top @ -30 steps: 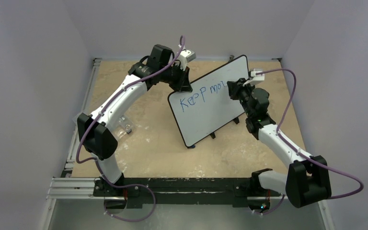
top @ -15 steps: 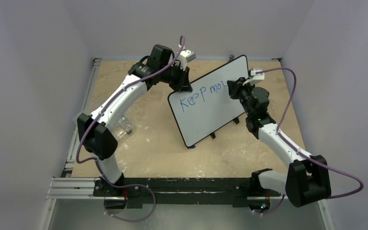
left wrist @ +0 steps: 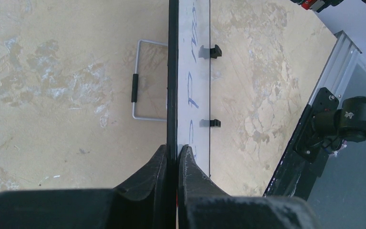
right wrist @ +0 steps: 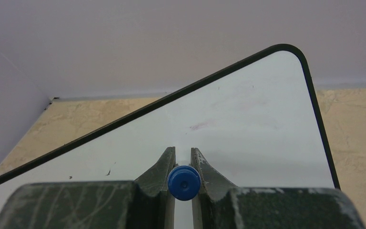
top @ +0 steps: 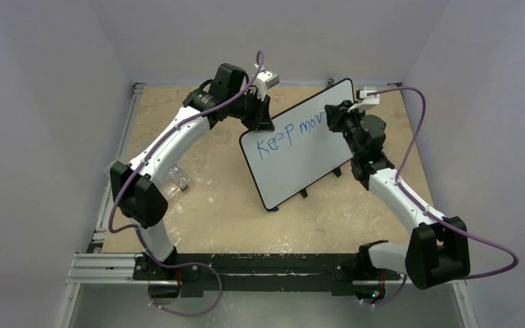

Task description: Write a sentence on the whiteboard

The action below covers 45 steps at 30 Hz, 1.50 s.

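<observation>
Left gripper [left wrist: 172, 149] pinches whiteboard [top: 294, 164] rim; right gripper [right wrist: 182, 150] clamps blue marker [right wrist: 184, 182]. Risk: hard pressure shifts propped board, distorting sentence [top: 290, 134]; marker may slip.

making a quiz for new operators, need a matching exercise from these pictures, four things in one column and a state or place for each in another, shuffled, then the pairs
Things
1. left hand
2. right hand
3. whiteboard
4. sentence

States or places
a. blue handwriting on the board's face
b. shut on a blue marker
c. stands tilted on the table
d. clamped on the whiteboard's edge

Pairs: 1-d, 2-b, 3-c, 4-a
</observation>
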Motion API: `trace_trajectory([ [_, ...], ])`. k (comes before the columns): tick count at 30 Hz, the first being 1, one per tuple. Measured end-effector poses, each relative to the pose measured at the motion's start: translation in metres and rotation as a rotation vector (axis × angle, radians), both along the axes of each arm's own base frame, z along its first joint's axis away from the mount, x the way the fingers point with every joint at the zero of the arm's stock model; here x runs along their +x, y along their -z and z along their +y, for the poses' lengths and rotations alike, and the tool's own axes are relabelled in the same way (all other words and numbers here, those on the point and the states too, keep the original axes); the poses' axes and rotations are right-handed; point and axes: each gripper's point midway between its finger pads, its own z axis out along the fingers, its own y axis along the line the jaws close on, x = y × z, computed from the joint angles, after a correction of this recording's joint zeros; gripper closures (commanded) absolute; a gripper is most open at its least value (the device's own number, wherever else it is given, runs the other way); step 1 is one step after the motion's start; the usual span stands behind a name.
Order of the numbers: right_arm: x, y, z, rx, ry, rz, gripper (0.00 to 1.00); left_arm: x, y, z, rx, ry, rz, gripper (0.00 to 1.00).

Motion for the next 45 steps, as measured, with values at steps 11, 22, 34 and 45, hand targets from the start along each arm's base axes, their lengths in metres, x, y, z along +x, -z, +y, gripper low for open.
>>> trace_trajectory([
  [11, -0.016, -0.017, -0.003, -0.001, -0.007, -0.010, 1.00, -0.001, -0.001, -0.002, -0.002, 0.006, -0.005, 1.00],
  [22, -0.035, -0.046, -0.015, 0.010, 0.030, -0.077, 1.00, -0.001, -0.001, -0.002, -0.001, 0.007, -0.007, 1.00],
  [34, -0.017, -0.009, -0.015, -0.013, 0.049, 0.013, 1.00, -0.003, -0.002, -0.002, -0.004, 0.009, -0.013, 1.00],
  [45, -0.004, 0.006, -0.013, -0.012, 0.053, 0.034, 1.00, -0.003, -0.002, -0.001, 0.003, 0.006, -0.030, 1.00],
])
